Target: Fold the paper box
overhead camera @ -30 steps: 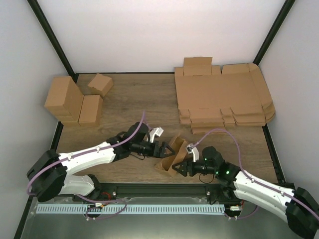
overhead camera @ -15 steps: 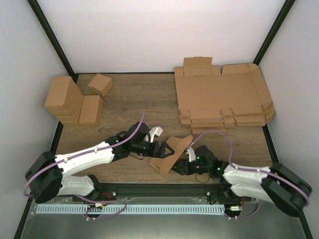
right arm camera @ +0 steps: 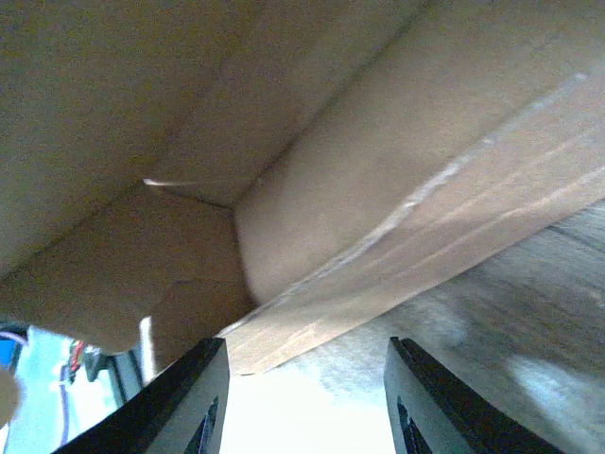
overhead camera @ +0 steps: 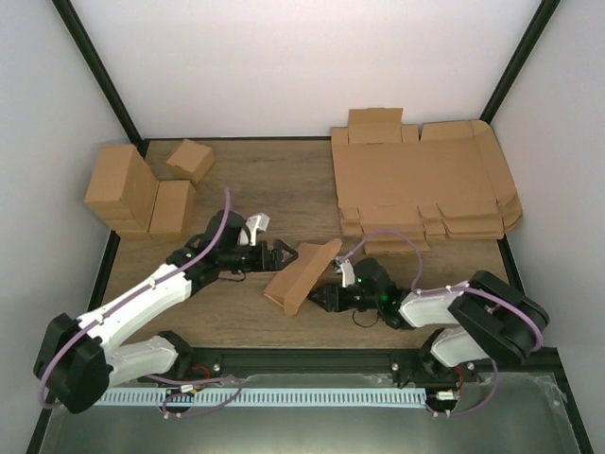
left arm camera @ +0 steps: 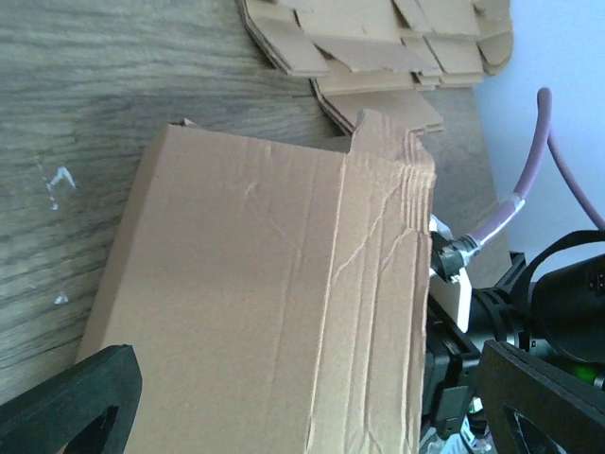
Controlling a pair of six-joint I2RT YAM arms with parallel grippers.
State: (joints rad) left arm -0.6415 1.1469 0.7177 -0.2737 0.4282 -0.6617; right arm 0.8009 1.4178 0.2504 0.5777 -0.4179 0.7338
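The paper box [overhead camera: 302,271] is a brown, partly folded cardboard piece standing tilted on the table between my two grippers. My left gripper [overhead camera: 282,255] is open wide at its left side. In the left wrist view the creased cardboard panel [left arm camera: 265,284] fills the space in front of the left gripper [left arm camera: 302,397], with both fingers at the bottom corners. My right gripper [overhead camera: 319,297] is low at the box's right underside. In the right wrist view the right gripper [right arm camera: 307,397] stands partly open with a bare gap. The box's inner walls and a flap edge [right arm camera: 331,142] lie just ahead, near the left finger.
A thick pile of flat cardboard sheets [overhead camera: 421,184] lies at the back right, its edge also in the left wrist view [left arm camera: 378,38]. Several folded brown boxes [overhead camera: 142,189] stand at the back left. The right arm's body and purple cable [left arm camera: 558,303] are close behind the box.
Both arms and the box have shifted left and away from the near edge. The box now stands more on edge. My right gripper's jaws have narrowed.
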